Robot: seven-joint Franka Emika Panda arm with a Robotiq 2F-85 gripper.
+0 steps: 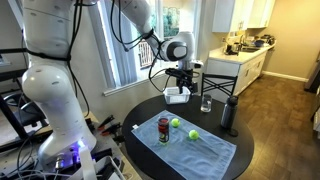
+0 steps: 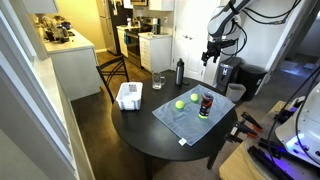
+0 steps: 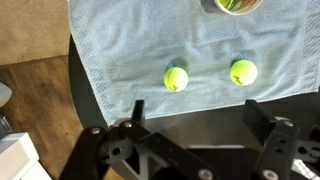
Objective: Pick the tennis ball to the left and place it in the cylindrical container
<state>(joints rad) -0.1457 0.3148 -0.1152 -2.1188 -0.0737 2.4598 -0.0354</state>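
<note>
- Kitchen corner, round black table (image 2: 140,125) spread with a blue-grey towel (image 3: 120,50): the arm's pincer (image 3: 197,115) hangs well above it, jaws wide and empty.
- On the towel lies the tennis ball (image 3: 176,78), left of two in the wrist view, apart from its twin (image 3: 243,72) and farther from the cylindrical container (image 1: 163,129).
- Light, fuzzy and springy, it will likely roll if nudged; best pinched across its middle from straight above.
</note>
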